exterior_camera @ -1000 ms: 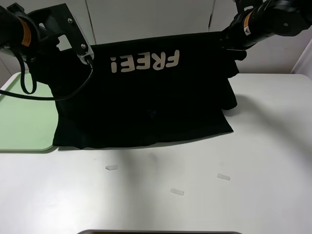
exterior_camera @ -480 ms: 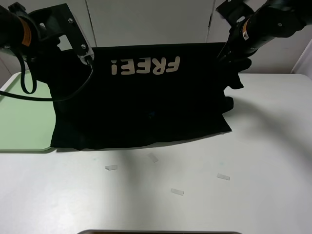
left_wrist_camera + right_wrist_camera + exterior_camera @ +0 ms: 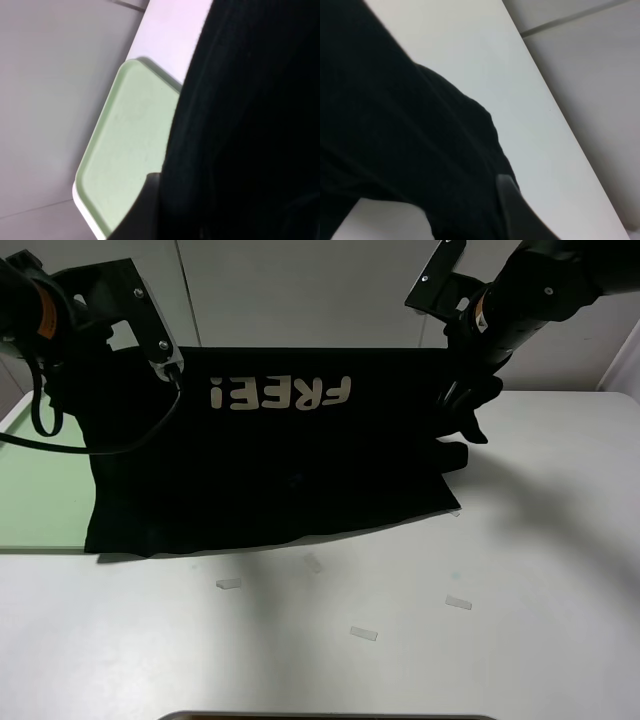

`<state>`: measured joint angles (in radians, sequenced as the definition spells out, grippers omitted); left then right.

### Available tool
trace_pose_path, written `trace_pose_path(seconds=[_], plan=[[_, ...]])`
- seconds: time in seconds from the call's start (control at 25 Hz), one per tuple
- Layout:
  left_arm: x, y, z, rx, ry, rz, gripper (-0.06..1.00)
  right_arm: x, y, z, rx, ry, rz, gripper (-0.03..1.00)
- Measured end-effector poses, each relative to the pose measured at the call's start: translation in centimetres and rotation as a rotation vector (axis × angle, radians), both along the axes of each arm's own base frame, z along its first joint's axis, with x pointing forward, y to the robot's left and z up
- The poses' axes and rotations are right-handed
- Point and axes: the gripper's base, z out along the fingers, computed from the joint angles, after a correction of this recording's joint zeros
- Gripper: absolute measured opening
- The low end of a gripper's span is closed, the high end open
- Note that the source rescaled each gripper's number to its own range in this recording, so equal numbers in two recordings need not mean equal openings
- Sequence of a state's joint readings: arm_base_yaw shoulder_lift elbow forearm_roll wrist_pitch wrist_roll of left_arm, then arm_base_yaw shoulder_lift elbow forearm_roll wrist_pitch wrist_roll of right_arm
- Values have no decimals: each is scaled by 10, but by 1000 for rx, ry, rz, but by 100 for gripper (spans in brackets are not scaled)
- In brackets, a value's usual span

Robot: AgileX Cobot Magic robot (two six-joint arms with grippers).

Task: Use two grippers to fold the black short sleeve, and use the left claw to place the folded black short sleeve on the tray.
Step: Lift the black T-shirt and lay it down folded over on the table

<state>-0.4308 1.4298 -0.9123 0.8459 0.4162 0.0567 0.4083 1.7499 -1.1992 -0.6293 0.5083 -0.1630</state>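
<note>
Hanging between the two arms, the black short sleeve point(image 3: 280, 470) is stretched taut along its upper edge: the left hand point(image 3: 172, 368) is clamped on one top corner and the right hand point(image 3: 455, 380) on the other. Its lower hem rests on the white desk point(image 3: 520, 620) and covers part of the green tray point(image 3: 40, 490). The pale lettering point(image 3: 280, 394) reads reversed. Both wrist views show mostly black cloth.

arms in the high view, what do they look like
The black left arm has an orange band, a flat screwed bracket and a looping black cable; the black right arm shows the same band and bracket.
</note>
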Motion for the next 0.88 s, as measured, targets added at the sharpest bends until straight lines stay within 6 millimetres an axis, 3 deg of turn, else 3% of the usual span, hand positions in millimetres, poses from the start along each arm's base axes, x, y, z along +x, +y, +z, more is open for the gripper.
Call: trace_pose_path(seconds=[0.4, 0.6, 0.88], plan=[[-7, 3, -14, 180, 64, -160, 0, 3, 2, -10, -66, 25, 65, 0], [-14, 5, -35, 317, 136, -313, 0, 9, 4, -36, -127, 87, 116, 0], [-2, 1, -79, 398, 251, -357, 0, 16, 7, -86, -181, 200, 136, 0]])
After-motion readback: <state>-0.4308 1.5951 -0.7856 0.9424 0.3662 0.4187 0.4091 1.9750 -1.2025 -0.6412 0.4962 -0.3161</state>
